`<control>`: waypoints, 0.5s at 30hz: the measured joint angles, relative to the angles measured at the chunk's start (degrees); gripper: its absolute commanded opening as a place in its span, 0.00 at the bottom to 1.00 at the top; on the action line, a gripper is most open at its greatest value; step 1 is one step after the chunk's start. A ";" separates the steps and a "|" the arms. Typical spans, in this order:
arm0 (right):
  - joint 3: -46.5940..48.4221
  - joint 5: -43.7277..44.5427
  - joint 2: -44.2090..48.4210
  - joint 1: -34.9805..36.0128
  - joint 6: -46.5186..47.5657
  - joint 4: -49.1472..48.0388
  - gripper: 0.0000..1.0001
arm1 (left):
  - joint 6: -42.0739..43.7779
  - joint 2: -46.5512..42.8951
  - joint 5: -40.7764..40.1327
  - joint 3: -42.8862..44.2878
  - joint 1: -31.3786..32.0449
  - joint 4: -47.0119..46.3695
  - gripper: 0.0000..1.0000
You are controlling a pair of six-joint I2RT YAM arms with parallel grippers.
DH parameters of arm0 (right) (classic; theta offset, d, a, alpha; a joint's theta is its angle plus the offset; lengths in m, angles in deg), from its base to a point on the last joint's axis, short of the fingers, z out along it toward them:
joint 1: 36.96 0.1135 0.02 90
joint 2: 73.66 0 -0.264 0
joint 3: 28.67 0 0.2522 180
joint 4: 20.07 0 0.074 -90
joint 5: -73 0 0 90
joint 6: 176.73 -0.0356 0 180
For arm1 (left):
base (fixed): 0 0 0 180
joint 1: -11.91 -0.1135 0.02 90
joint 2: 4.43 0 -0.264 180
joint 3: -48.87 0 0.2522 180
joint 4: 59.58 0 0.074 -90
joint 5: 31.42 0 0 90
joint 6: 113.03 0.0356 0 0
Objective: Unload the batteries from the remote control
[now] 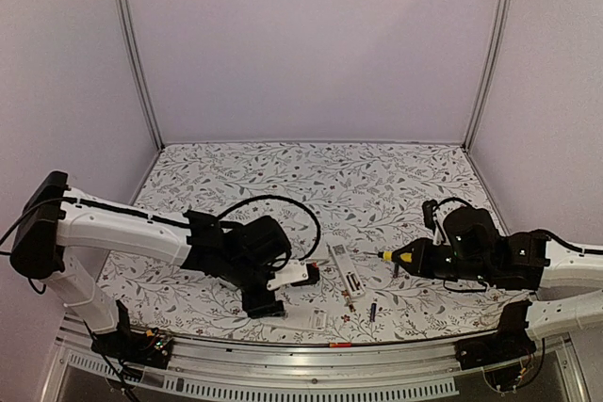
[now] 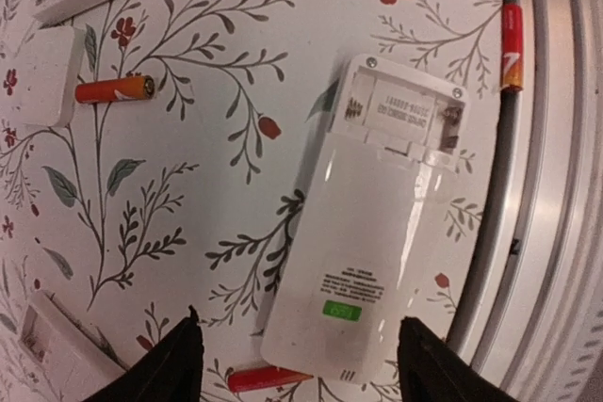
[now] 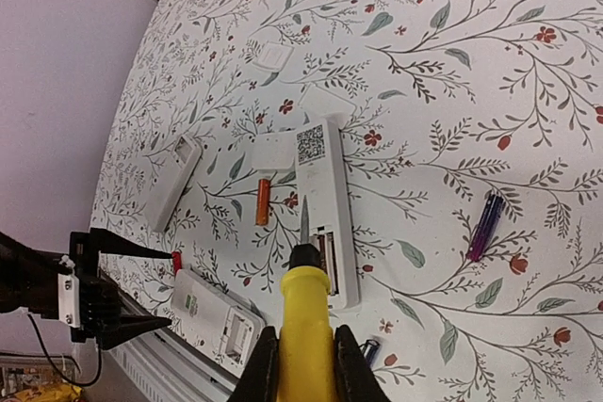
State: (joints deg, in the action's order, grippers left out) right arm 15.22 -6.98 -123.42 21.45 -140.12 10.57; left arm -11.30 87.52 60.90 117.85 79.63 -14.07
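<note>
A white remote control (image 2: 363, 233) lies face down near the table's front edge, its battery bay (image 2: 400, 110) uncovered and empty. My left gripper (image 2: 301, 364) is open, its fingers standing apart on both sides of that remote's near end without touching it. A red battery (image 2: 268, 379) pokes out by that end, an orange one (image 2: 113, 89) lies to the left, another (image 2: 511, 58) rests on the metal rail. My right gripper (image 3: 306, 345) is shut on a yellow-handled tool (image 3: 306, 303), whose tip hovers over the open bay of a long remote (image 3: 325, 200).
A third remote (image 3: 179, 181), loose white covers (image 3: 273, 151) and a small white square (image 3: 270, 56) lie on the floral mat. Purple-blue batteries (image 3: 485, 226), a blue one (image 3: 369, 350) and an orange one (image 3: 263, 202) are scattered about. The metal rail (image 2: 556, 185) edges the front.
</note>
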 measured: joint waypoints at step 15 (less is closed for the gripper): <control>0.26 6.14 -13.86 -1.60 -2.99 -6.03 0.13 | -21.64 -9.11 -6.56 -5.51 -10.88 -27.34 0.75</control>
State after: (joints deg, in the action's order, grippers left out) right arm 15.48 -0.84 -137.28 19.86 -143.11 4.54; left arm -32.94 78.40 54.35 112.34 68.75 -41.41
